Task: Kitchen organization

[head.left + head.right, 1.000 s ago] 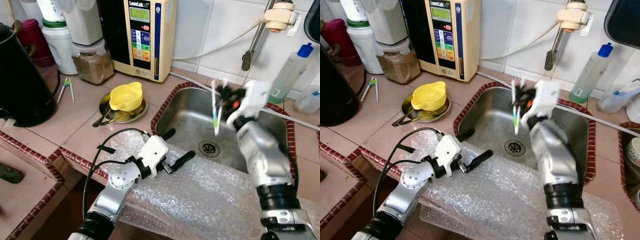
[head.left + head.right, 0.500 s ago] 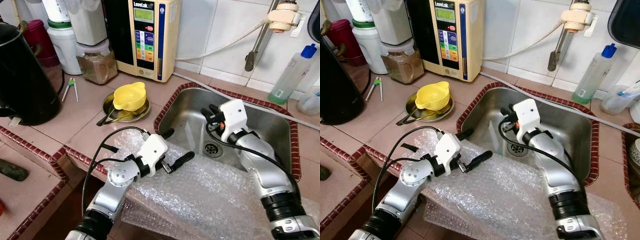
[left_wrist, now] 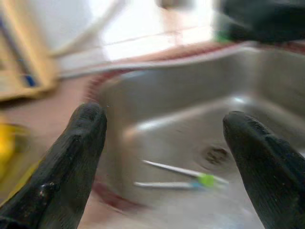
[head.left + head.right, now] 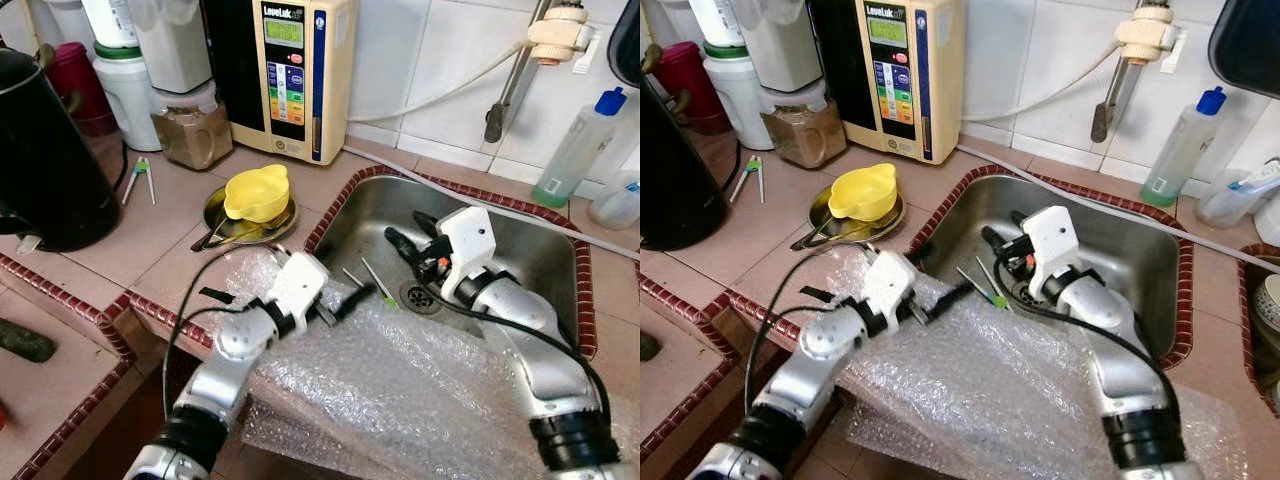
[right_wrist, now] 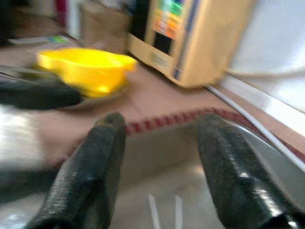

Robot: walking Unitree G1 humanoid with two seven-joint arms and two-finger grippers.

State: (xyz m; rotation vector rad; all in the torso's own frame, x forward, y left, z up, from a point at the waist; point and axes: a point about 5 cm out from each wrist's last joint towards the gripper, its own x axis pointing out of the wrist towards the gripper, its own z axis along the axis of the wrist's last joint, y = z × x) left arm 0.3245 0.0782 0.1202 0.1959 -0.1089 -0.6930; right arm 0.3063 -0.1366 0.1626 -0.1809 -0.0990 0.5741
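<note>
The tiled counter (image 4: 120, 250) is carrying a steel sink (image 4: 545, 262) set into it, and a sheet of bubble wrap (image 4: 400, 390) is draping over the counter's front edge and the sink's near rim, under both arms. Behind the left claw, against the wall, a cream water machine (image 4: 292, 75) is standing, with a black kettle (image 4: 45, 165) far out to that claw's left and a jar of brown powder (image 4: 190, 130) between them. A clear bottle with a blue cap (image 4: 580, 150) is standing beyond the right claw, at the sink's far right corner. A yellow bowl (image 4: 256, 192) is sitting in a metal dish (image 4: 215, 222) just behind and to the left of the left claw. The right claw (image 4: 408, 232) is hanging above the sink with its two black fingers spread apart and holding nothing. The left claw (image 4: 340, 296) is reaching over the sink's near left rim, its fingers (image 3: 76, 157) standing wide and empty in its wrist view. Two thin chopsticks (image 4: 370, 283), one with a green patch, are lying loose on the sink floor beside the drain (image 4: 420, 296), between the two claws, just below and in front of the right claw and just past the left claw's tips, touching neither.
</note>
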